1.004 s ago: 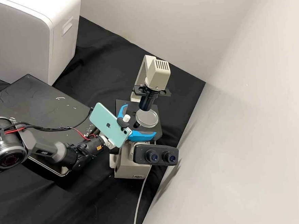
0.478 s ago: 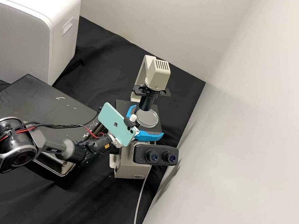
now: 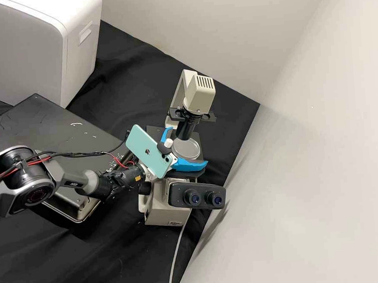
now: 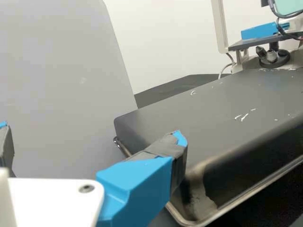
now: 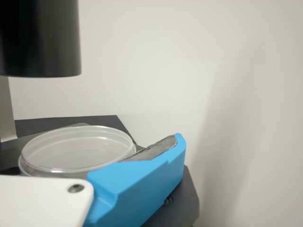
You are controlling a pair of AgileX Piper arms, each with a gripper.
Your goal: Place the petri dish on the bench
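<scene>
A clear round petri dish (image 3: pixel 188 149) lies on the black stage of the microscope (image 3: pixel 180 194), under its dark lens tube (image 3: pixel 183 126). My right gripper (image 3: pixel 186 146) comes in from the left and is open, one blue finger on each side of the dish. In the right wrist view the dish (image 5: pixel 75 149) sits close beside one blue finger (image 5: pixel 142 179); I cannot tell whether they touch. My left gripper (image 4: pixel 90 142) is open with nothing in it, by the edge of a black metal tray (image 4: pixel 227 127).
A white box appliance (image 3: pixel 35 44) stands at the back left, with the black tray (image 3: pixel 46 130) in front of it. A pale wall (image 3: pixel 320 171) runs close along the right of the microscope. A grey cable (image 3: pixel 175 254) trails off the microscope's front over the black cloth.
My right gripper has moved right and a little farther back along the stage, so its open fingers now flank the dish. The dish has not moved.
</scene>
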